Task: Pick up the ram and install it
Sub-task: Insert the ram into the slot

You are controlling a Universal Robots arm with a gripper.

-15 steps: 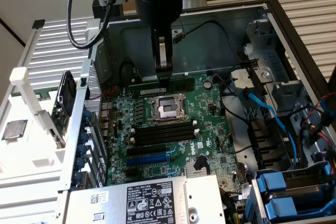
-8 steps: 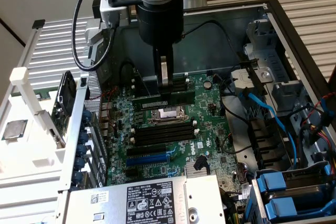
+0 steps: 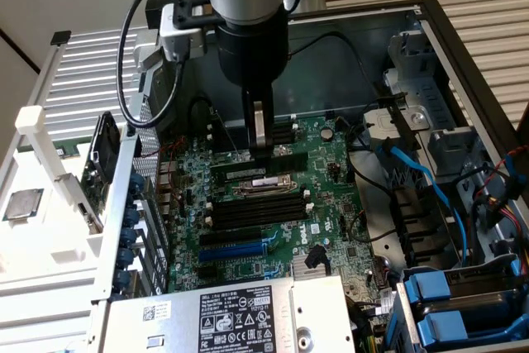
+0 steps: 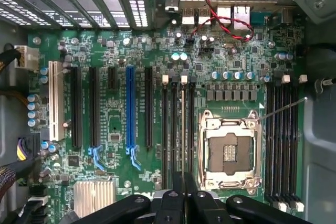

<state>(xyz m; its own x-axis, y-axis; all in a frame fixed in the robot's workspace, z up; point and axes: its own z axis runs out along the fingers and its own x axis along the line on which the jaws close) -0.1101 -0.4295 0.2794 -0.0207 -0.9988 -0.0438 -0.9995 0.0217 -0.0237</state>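
Install step, by my reading: at frame centre the black two-fingered gripper (image 3: pixel 260 148), fingers closed on the thin green ram stick (image 4: pixel 182 129), needs it aligned and pressed evenly into the long black memory slot (image 3: pixel 258 168).

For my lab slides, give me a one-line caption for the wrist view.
Gripper poised over the motherboard, holding the ram edge-on above the black memory slots beside the empty CPU socket.

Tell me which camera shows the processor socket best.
The wrist view: the processor socket lies fully open to it, metal frame and contacts showing. In the exterior view the held ram stick covers much of it.
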